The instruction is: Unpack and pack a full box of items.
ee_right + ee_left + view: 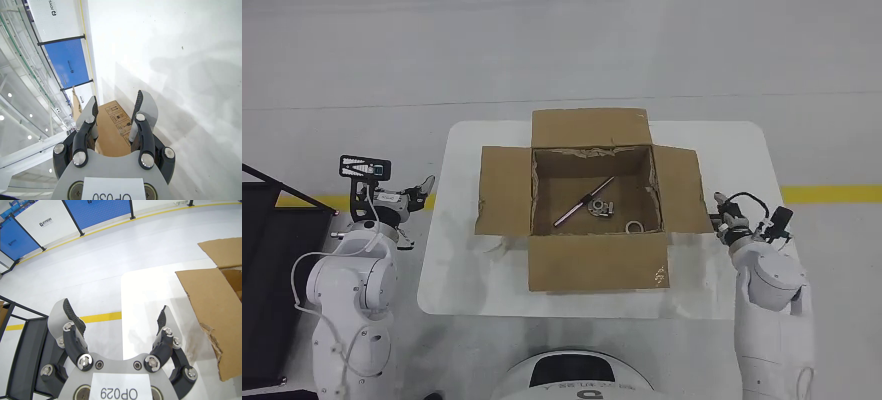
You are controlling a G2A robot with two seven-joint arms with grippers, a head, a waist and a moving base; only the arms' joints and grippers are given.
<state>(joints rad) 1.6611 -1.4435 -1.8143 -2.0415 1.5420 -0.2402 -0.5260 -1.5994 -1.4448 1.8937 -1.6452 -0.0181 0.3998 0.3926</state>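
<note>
An open cardboard box (592,262) stands on the white table (452,270) with all its flaps folded out. Inside lie a thin pinkish rod (582,202), a small metal part (600,209) and a white ring (634,227). My left gripper (422,187) hangs open beside the table's left edge, apart from the box; its wrist view shows the open gripper (115,306) with the box's left flap (208,313) farther off. My right gripper (725,205) stands open just right of the box's right flap, and its wrist view has the open gripper (117,98) over a cardboard flap (111,128).
A black metal rack (267,270) stands on the floor left of the table, also seen as the rack (28,344) in the left wrist view. A yellow floor line (832,193) runs behind the table. Bare table surface lies left and right of the box.
</note>
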